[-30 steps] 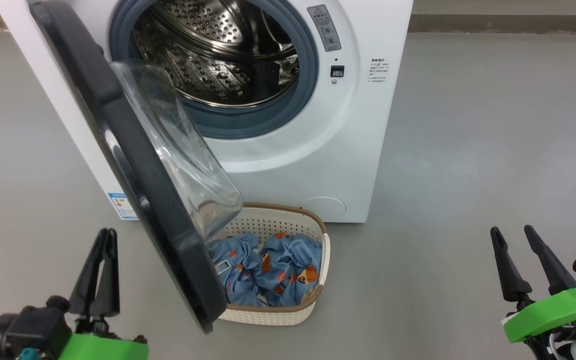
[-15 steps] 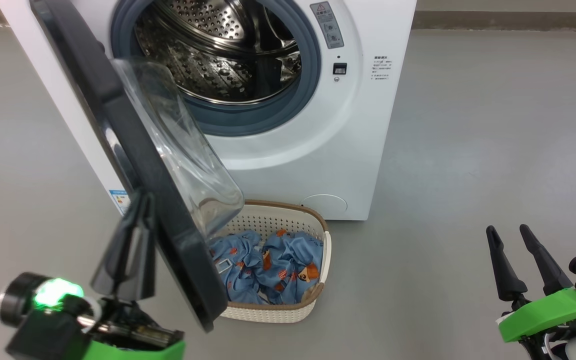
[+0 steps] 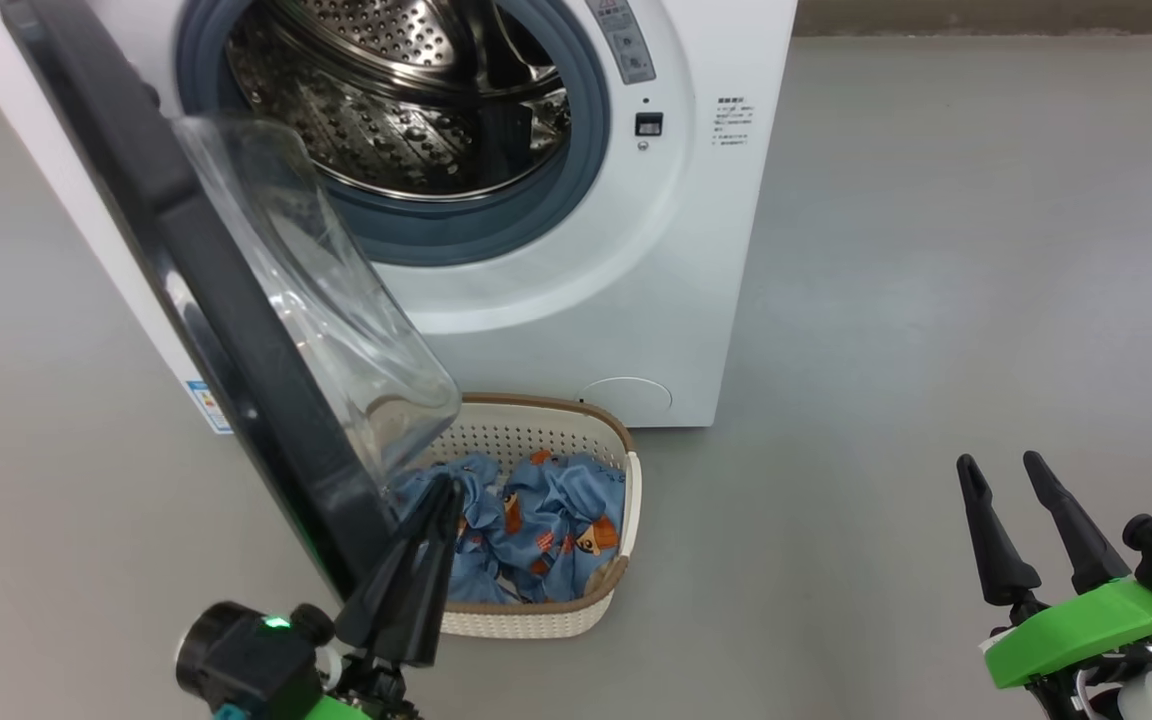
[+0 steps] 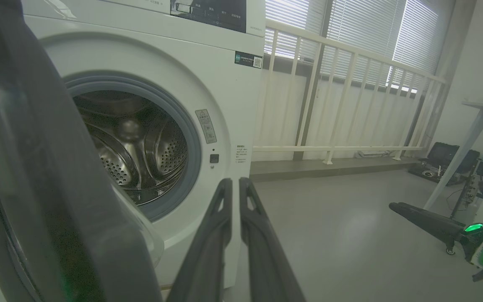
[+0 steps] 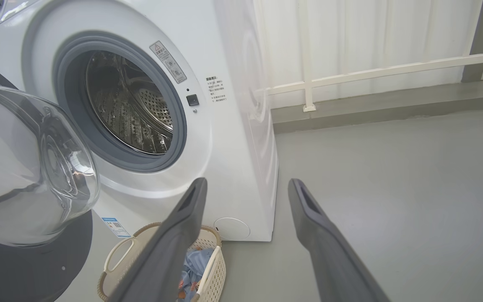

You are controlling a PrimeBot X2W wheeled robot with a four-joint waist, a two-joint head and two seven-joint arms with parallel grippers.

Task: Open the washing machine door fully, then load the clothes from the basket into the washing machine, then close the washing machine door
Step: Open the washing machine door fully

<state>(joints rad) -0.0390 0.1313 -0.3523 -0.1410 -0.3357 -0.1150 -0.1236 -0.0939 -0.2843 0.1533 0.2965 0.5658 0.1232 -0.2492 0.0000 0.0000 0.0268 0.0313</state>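
Clothes (image 3: 548,512) just beside closed left claw (image 3: 444,487)

Door (image 3: 276,430) open, basket (image 3: 526,620) below it.
Left gripper (image 3: 446,486), fingers together, sits beside the door's lower edge over the clothes (image 3: 556,520); right gripper (image 3: 998,463) stands spread, well apart.

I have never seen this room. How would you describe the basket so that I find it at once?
Find the white washing machine with its round door open. On the grey floor before it, partly under that door, sits the basket. It alone is cream, perforated, brown-rimmed, and holds light blue clothes with orange figures.
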